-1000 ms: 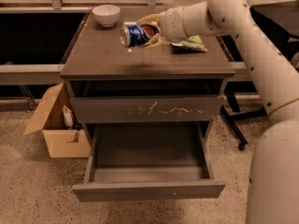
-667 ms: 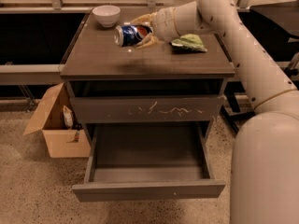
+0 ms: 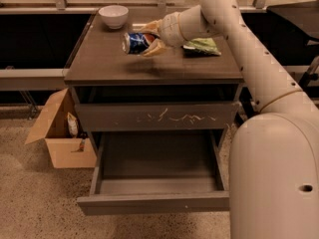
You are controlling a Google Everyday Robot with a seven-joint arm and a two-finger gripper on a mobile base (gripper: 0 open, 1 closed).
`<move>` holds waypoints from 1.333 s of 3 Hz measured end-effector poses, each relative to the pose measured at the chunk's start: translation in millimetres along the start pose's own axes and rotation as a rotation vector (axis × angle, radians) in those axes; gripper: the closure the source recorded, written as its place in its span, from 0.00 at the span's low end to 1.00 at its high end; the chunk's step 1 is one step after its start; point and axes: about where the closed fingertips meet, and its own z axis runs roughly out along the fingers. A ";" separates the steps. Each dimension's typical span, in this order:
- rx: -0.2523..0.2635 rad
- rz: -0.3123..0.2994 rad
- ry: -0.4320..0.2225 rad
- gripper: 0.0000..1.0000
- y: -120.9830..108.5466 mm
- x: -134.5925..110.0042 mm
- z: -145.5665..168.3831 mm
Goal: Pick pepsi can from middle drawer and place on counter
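Note:
My gripper (image 3: 144, 40) is opening around the pepsi can (image 3: 135, 42), a blue can on its side just above the counter (image 3: 109, 63), near its back middle. The arm reaches in from the right. The middle drawer (image 3: 154, 180) is pulled out wide below and its inside shows nothing. Above it is the closed drawer front with white scratches (image 3: 169, 117).
A white bowl (image 3: 113, 16) stands at the counter's back left. A green snack bag (image 3: 203, 46) lies at the back right, behind the arm. An open cardboard box (image 3: 62, 133) sits on the floor to the left of the cabinet.
The gripper with the can has moved a little to the left and down toward the counter. The drawer has not moved.

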 end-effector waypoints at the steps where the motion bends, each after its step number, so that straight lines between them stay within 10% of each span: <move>1: -0.011 0.028 0.014 0.26 2.0 6.9 4.9; 2: -0.010 0.042 0.022 0.03 2.8 11.7 5.7; 4: 0.013 0.045 0.032 0.00 0.4 14.1 -0.8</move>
